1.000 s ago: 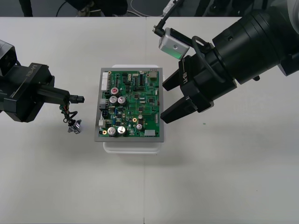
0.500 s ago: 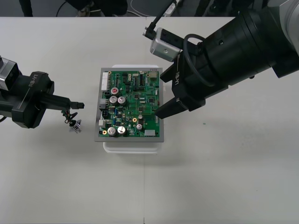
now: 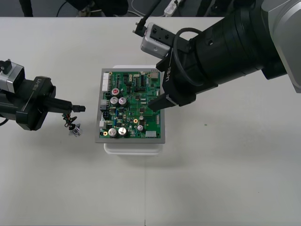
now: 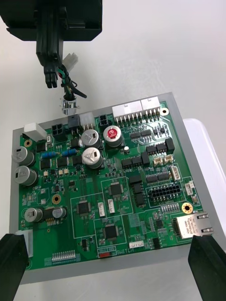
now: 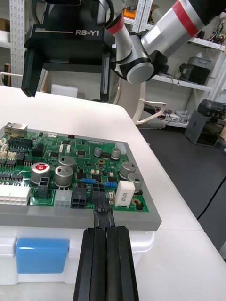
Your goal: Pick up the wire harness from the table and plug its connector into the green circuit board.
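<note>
Front view: the left gripper (image 3: 75,108) was clamped tight on the small black plug (image 3: 80,108) of the wire harness (image 3: 70,118), and the plug's tip jutted past the fingertips. The thin wires drooped below the jaws to the round metal socket (image 3: 75,131); whether it touched the table (image 3: 225,179) could not be told. The green circuit board (image 3: 131,106), on its white base (image 3: 134,147), lay just ahead of the jaws, apart from the plug. The right gripper (image 3: 161,92) hung over the board's opposite side.

Right wrist view: the right gripper's (image 4: 108,240) two black fingers stood wide apart and held nothing, with the board spread out ahead of them. Beyond the board, the left gripper pinched the plug, and the socket (image 4: 69,107) dangled beneath those jaws beside the board's edge.

Left wrist view: the left fingers (image 5: 117,263) were pressed together with the plug (image 5: 103,217) between their tips. Straight ahead of the jaws lay the board's grey rim and a row of small black and white connectors.

Judged from this, the plug could jam on the rim or enter the wrong connector if it was slightly off line. The hanging socket could snag the base. With nothing gripping the board, a hard push might slide it.
</note>
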